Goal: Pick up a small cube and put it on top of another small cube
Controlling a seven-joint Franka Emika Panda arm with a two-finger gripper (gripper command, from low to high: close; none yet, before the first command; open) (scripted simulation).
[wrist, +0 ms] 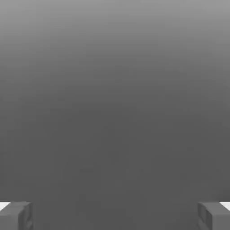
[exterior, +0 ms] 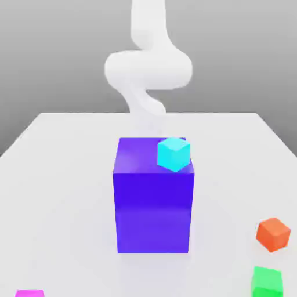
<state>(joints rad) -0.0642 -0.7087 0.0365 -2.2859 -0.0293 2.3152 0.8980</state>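
Cyan smooth-faced small cube (exterior: 174,154): a candidate for the lift, though the task names no colour, and nowhere near the grip. Jaws of the two-finger gripper (wrist: 115,216) stand wide apart, nothing between them; grey backdrop beyond, so a descent from this pose has no cube lined up, and a close would catch air. Outward, the white jointed robot arm (exterior: 148,69) stands behind the large blue-violet smooth block (exterior: 153,212); a low reach forward risks clipping that block with hand or forearm. The cyan cube appears to rest on the block's top, by the front corner towards the exterior view's right, apparently jutting over the edge. A nudge from one finger would likely tip it off; a cube stacked on it off-centre could do likewise. Farther out, on the pale flat table (exterior: 58,197), the orange-red small cube (exterior: 273,235) sits turned at an angle near the green small cube (exterior: 267,283). Jaws not squared to the orange-red faces may pinch corners and spin it; a wide approach may shove its green neighbour. Magenta small cube (exterior: 29,293), cut by the frame at the exterior view's left, is hardest to judge for heading.
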